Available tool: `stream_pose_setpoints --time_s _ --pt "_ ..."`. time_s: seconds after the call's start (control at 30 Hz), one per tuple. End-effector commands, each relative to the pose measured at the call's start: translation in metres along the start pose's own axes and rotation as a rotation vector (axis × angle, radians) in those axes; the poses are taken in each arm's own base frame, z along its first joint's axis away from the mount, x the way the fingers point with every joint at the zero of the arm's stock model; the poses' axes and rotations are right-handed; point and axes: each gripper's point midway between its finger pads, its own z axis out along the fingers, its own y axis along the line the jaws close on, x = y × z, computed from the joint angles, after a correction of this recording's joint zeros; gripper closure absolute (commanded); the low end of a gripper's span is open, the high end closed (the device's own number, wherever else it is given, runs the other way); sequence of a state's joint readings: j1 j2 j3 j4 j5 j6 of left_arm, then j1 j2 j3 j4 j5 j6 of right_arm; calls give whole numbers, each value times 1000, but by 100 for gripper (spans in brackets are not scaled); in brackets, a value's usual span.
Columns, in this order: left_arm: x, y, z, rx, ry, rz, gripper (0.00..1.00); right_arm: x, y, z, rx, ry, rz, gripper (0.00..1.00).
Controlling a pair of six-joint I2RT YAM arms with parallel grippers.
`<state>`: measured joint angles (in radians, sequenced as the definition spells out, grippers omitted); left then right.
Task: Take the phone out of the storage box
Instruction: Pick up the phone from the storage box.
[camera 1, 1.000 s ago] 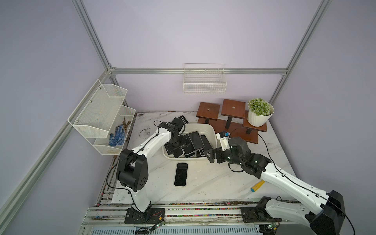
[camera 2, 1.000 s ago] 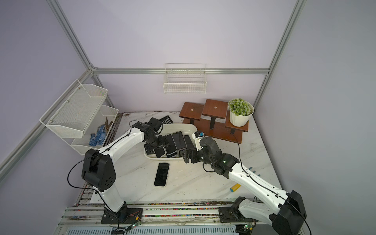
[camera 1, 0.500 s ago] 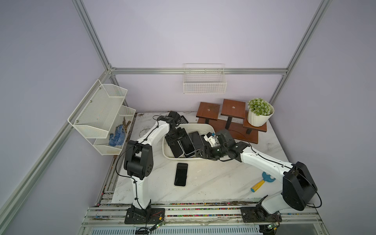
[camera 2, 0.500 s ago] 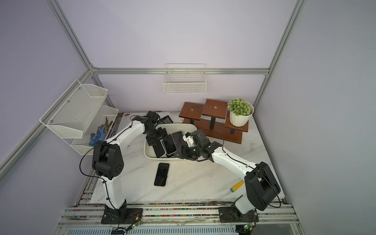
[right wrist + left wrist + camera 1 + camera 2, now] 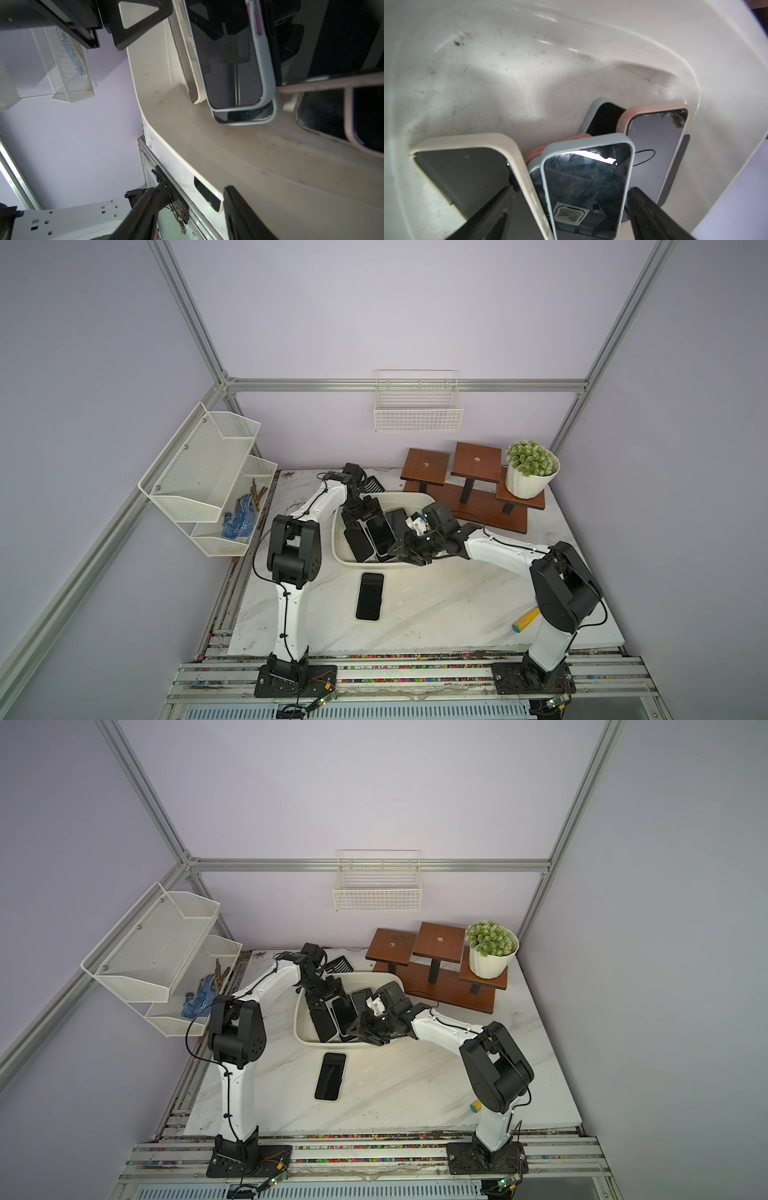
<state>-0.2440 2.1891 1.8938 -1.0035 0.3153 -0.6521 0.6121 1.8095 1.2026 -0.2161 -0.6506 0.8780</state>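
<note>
Finds both arms newly inside storage box (image 5: 361,564): left jaws open astride blue-cased phone (image 5: 587,187), right jaws part-closed over near rim, nothing yet gripped.

right gripper (image 5: 406,551) now swung in to the storage box (image 5: 357,565) near rim, jaws narrower, left gripper (image 5: 360,516) lower over the phones (image 5: 380,531)
</note>
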Motion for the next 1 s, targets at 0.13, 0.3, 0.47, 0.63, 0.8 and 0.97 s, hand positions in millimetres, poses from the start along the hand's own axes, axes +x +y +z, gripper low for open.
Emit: stream_pose_setpoints --time_s 0.13,0.3,0.47,0.63,0.8,0.97 --pt "-14 -9 -2 74 -2 48 14 -28 -11 8 87 -68 24 45" --pt "-13 -10 3 85 15 55 15 -32 -33 7 198 -90 36 46" --pt "-11 -10 6 88 26 61 15 -33 -37 2 233 -106 30 46" --pt "-9 -9 8 93 39 63 15 -36 -36 12 189 -101 40 47" --pt "-5 -8 11 96 52 62 16 -48 -33 24 154 -122 55 50" --pt "-4 -9 10 104 58 65 16 -52 -34 36 129 -116 85 54"
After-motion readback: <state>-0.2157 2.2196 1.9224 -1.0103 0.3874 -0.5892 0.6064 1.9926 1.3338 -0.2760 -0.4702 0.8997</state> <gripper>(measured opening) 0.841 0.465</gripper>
